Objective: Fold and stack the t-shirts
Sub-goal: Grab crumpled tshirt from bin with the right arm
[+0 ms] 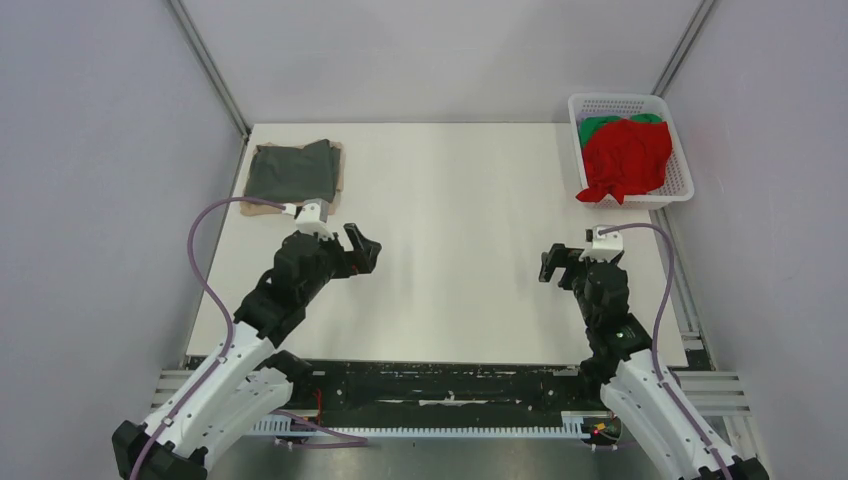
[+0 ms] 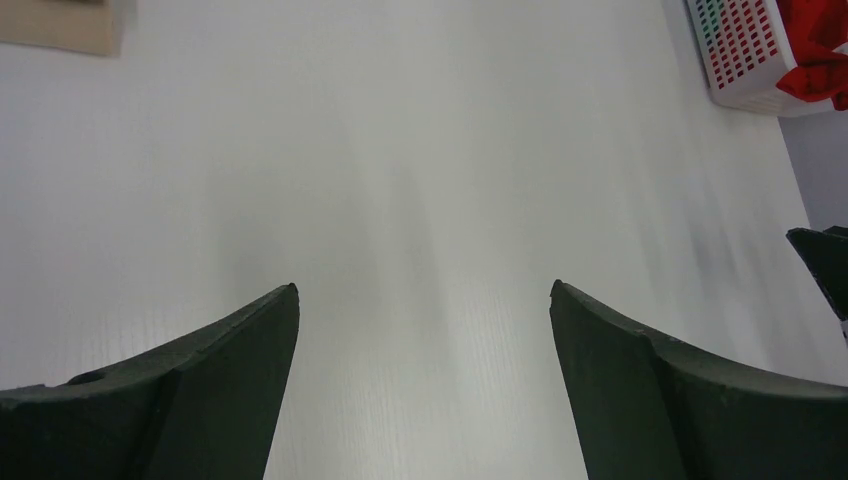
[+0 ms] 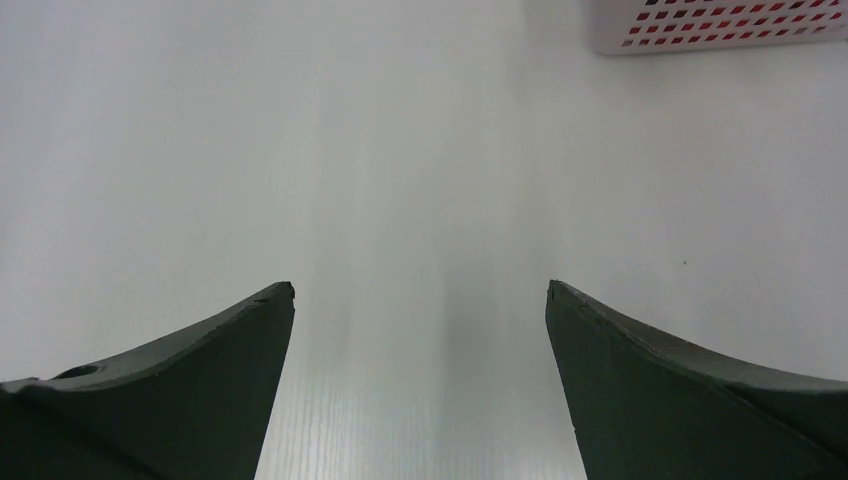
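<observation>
- left pincer (image 1: 365, 246) and right pincer (image 1: 550, 265) hang spread over the desk (image 1: 460, 190)
- folded grey shirt (image 1: 292, 170) far left; red shirt (image 1: 627, 158) heaped in basket (image 1: 622, 98) far right

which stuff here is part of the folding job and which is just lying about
Job: grey shirt, tan board under it, red shirt, green shirt.
Lying about: basket, table.

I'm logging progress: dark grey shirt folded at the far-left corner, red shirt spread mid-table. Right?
Not quite. The top view shows the red shirt heaped in the white basket at the far right, not mid-table. The dark grey shirt is indeed folded at the far-left corner.
</observation>
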You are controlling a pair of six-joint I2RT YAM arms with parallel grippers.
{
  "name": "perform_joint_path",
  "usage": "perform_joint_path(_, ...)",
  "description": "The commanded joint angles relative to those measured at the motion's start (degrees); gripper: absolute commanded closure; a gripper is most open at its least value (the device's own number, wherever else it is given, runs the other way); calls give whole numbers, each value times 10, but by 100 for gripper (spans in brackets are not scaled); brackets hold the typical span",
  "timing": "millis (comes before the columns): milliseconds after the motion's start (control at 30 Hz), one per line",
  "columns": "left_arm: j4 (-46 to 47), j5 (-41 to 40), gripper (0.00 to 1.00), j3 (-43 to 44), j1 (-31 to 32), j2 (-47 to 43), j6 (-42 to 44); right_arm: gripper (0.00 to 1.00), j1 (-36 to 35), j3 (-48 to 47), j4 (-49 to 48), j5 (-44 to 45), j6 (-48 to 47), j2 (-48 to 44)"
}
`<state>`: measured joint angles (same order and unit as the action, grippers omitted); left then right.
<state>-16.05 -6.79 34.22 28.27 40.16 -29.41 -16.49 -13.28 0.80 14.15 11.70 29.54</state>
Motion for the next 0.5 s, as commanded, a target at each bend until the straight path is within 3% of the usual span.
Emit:
perform_joint_path(0, 27, 8, 0, 6, 1, -1, -9, 2, 1, -38, -28, 15, 25, 26)
perform_joint_path(133, 36, 12, 0, 3, 1, 9, -12, 2, 1, -75, -71, 43, 72, 81)
perform_joint_path(233, 33, 10, 0, 7, 1, 18, -11, 2, 1, -131, -105, 43, 49, 152)
perform_joint_path(367, 25, 0, 0, 9, 1, 21, -10, 1, 13, -270, -42, 71, 27, 299)
perform_joint_path(467, 24, -14, 0, 5, 1, 19, -15, 1, 47, -413, 59, 110, 13, 405)
